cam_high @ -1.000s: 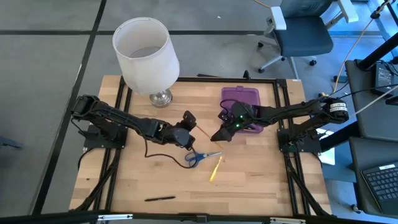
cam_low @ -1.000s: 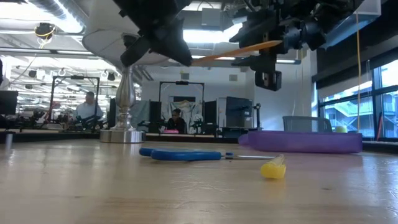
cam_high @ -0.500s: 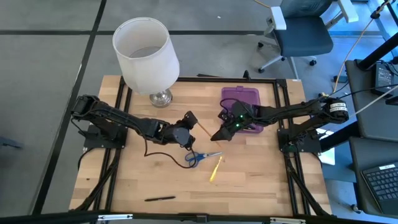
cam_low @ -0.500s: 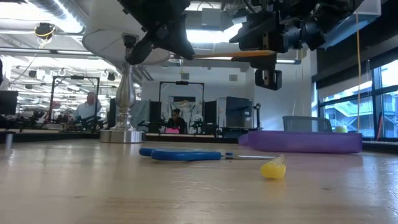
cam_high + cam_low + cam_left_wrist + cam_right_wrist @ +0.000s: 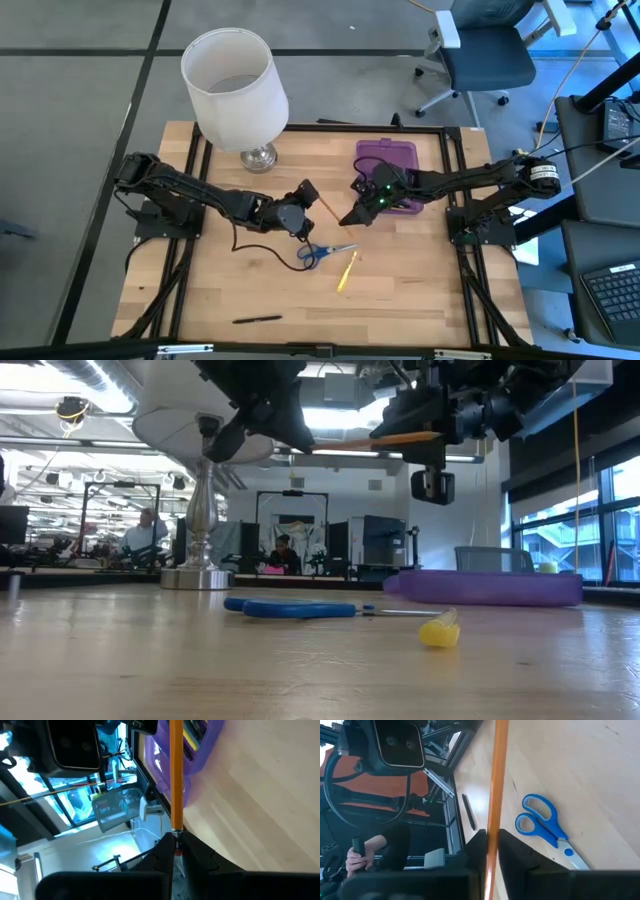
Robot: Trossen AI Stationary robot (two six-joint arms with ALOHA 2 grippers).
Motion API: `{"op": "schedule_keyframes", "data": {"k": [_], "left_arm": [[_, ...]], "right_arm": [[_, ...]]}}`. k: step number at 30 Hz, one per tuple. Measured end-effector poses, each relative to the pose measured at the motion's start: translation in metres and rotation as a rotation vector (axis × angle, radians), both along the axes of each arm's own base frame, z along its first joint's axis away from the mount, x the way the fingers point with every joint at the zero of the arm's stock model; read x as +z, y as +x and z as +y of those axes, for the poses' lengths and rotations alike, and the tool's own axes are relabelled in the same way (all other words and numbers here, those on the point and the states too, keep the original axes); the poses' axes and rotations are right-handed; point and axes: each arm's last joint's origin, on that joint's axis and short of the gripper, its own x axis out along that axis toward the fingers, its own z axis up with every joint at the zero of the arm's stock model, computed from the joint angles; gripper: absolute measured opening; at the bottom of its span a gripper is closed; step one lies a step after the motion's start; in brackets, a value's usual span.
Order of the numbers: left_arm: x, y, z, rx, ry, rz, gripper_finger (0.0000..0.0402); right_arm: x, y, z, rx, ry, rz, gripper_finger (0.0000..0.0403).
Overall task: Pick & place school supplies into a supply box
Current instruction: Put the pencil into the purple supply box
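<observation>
An orange pencil (image 5: 329,209) spans level above the table's middle between my two grippers. My left gripper (image 5: 311,200) is shut on its eraser end, and my right gripper (image 5: 350,216) is shut on its other end. The purple supply box (image 5: 388,158) lies open behind the right gripper, with pens inside (image 5: 192,731). Blue-handled scissors (image 5: 322,252) and a yellow pencil (image 5: 347,270) lie flat on the table below the grippers. A black pen (image 5: 257,320) lies near the table's near edge. My left gripper pinches the orange pencil at its eraser end, by the metal ferrule (image 5: 176,835), coming level from the table's left, fingers along the pencil. The pencil is lifted clear and nearly level (image 5: 380,442). My right gripper (image 5: 491,845) pinches the pencil's other end (image 5: 493,827) between its two fingers, coming from the table's right, along the pencil.
A white lamp (image 5: 235,85) on a metal foot (image 5: 203,575) stands at the table's far left. The box's purple wall (image 5: 490,588) sits to the right. Bare wood lies at the near left and near right. A person's hand (image 5: 357,855) shows beyond the table.
The pencil, slanting with its right end higher a second ago, had its left end raised and now lies nearly level between the grippers. My left gripper has risen slightly. Everything on the table has stayed in place.
</observation>
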Motion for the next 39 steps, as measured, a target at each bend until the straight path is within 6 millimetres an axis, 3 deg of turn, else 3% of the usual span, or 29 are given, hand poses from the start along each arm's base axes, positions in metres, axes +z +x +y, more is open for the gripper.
{"op": "schedule_keyframes", "data": {"k": [10, 25, 29, 34, 39], "left_arm": [[0.003, 0.001, -0.001, 0.009, 0.050, -0.016, 0.0024], [0.002, -0.004, -0.028, -0.045, -0.034, -0.069, 0.0128], [0.005, -0.016, -0.031, -0.015, -0.208, -0.115, 0.0137], [0.012, -0.035, -0.026, 0.044, -0.626, -0.110, 0.0136], [0.014, -0.037, -0.021, 0.069, -0.966, -0.101, 0.0128]], "right_arm": [[0.000, 0.000, 0.000, 0.003, -0.004, -0.008, 0.0025], [0.000, -0.001, -0.005, 0.029, -0.008, -0.014, 0.0025], [0.000, -0.004, -0.017, 0.040, -0.030, -0.023, 0.0025], [0.002, -0.013, -0.035, 0.058, -0.137, -0.046, 0.0025], [0.002, -0.038, -0.050, 0.039, -0.307, 0.077, 0.0025]]}}
